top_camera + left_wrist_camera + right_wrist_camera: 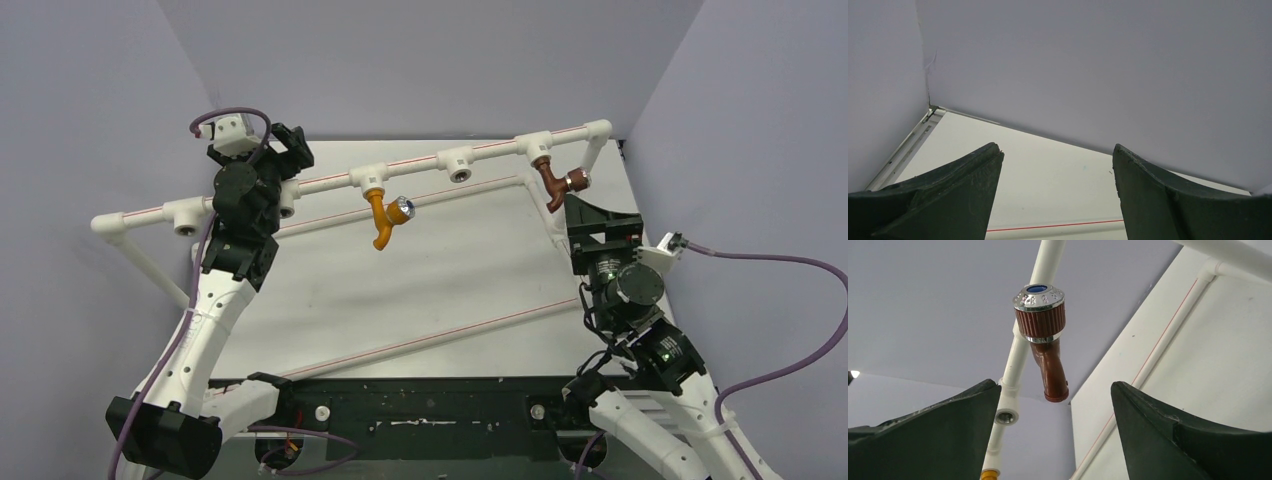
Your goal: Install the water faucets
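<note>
The orange-yellow faucet (381, 218) with a silver knob hangs from a T socket near the middle of the raised white pipe (420, 160). The dark red-brown faucet (553, 183) sits in the socket near the pipe's right end; in the right wrist view it (1045, 347) hangs just beyond my fingers, knob toward the camera. My right gripper (598, 222) is open and empty just below it, also seen in the right wrist view (1055, 392). My left gripper (292, 150) is open and empty at the pipe's left part, also seen in the left wrist view (1058, 155).
An empty T socket (459, 165) sits between the two faucets, also seen in the right wrist view (1006, 415), and another (186, 217) at the pipe's left end. Lower pipes with red stripes (420, 340) lie across the white table. Grey walls enclose the table on three sides.
</note>
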`<control>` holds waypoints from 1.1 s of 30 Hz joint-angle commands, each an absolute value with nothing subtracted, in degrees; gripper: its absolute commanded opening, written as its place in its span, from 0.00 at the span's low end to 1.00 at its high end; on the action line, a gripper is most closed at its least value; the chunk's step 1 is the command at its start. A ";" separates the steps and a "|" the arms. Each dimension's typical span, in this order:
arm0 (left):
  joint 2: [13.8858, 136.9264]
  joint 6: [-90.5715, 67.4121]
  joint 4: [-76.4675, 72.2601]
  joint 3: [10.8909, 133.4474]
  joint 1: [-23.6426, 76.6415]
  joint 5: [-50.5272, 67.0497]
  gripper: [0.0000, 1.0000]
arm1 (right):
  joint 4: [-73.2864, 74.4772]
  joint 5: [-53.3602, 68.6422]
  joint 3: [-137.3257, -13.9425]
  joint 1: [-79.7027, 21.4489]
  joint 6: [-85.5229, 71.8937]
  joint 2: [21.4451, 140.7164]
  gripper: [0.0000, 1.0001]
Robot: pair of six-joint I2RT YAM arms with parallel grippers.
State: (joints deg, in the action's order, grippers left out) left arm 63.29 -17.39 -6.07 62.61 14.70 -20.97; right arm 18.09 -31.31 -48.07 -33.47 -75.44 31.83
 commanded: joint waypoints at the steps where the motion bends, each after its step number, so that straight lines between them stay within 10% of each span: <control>1: 66.14 -17.41 8.00 58.28 15.73 -19.24 0.78 | 21.59 -32.65 -52.49 -33.66 -63.36 30.91 0.84; 33: 66.27 -17.31 8.00 58.29 15.82 -19.10 0.78 | 27.66 -11.26 -61.04 -34.28 43.65 34.17 0.79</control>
State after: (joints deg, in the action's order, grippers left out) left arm 63.29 -17.39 -6.07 62.61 14.70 -20.97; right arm 25.04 -13.56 -59.37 -33.50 28.71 34.17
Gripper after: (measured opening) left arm 0.782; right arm 0.780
